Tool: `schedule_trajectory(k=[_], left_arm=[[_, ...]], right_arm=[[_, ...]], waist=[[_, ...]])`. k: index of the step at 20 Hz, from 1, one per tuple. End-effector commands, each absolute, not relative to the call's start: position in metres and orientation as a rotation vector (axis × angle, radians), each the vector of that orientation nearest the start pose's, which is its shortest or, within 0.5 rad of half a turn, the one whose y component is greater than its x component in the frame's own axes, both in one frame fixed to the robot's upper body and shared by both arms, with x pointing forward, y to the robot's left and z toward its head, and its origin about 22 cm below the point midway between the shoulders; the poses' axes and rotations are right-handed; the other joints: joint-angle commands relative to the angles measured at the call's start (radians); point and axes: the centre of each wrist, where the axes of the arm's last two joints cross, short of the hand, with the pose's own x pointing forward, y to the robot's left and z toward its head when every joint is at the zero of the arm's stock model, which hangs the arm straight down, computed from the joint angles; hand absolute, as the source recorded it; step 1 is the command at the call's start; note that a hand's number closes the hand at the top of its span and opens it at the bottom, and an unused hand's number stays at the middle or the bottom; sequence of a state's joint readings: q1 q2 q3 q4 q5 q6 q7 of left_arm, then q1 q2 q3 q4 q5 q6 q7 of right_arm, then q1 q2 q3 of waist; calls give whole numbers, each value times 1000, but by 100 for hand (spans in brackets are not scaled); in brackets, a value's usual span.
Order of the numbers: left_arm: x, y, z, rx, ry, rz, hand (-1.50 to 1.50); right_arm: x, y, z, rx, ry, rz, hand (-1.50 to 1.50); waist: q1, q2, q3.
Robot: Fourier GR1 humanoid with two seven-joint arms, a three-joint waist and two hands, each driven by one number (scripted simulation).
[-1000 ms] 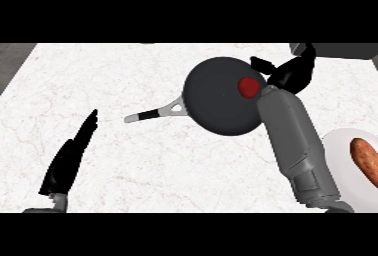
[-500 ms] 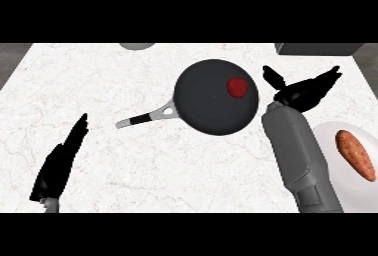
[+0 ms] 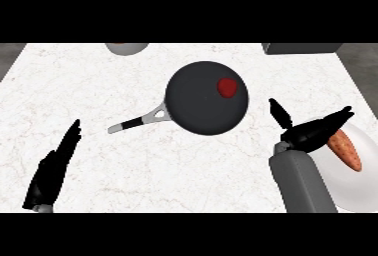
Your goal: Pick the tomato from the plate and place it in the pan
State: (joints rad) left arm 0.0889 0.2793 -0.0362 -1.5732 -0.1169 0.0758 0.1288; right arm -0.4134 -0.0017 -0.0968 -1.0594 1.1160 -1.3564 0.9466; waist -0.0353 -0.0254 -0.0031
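Note:
A red tomato (image 3: 227,87) lies inside the dark round pan (image 3: 199,107), near its upper right rim. The pan's handle (image 3: 139,120) points down-left. My right hand (image 3: 308,131) is open with fingers spread, to the right of the pan and apart from it, over the left edge of the white plate (image 3: 365,189). An orange-brown oblong food item (image 3: 345,149) lies on that plate. My left hand (image 3: 53,169) rests open at the lower left, fingers straight.
A pale bowl-like object (image 3: 125,47) shows at the counter's far edge, top centre-left. A grey block (image 3: 301,48) sits at the top right. The white marble counter ends at darker strips on both sides.
My right hand has drawn back from the pan toward the lower right, open, leaving the tomato in the pan. The view has shifted, so the pan appears slightly further left and my right hand now covers part of the plate.

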Motion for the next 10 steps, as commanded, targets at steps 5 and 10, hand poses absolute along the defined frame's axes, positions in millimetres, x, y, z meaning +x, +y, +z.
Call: schedule_trajectory(k=[5, 10], left_arm=[[206, 295, 0, 374, -1333, -217, 0], [212, 304, 7, 365, -1364, -215, 0]], right_arm=[[237, -202, -29, -1300, -1213, -772, -150], [164, -194, -12, -1279, -1212, -769, -150]], waist=[[-19, 0, -1], [-9, 12, 0]])
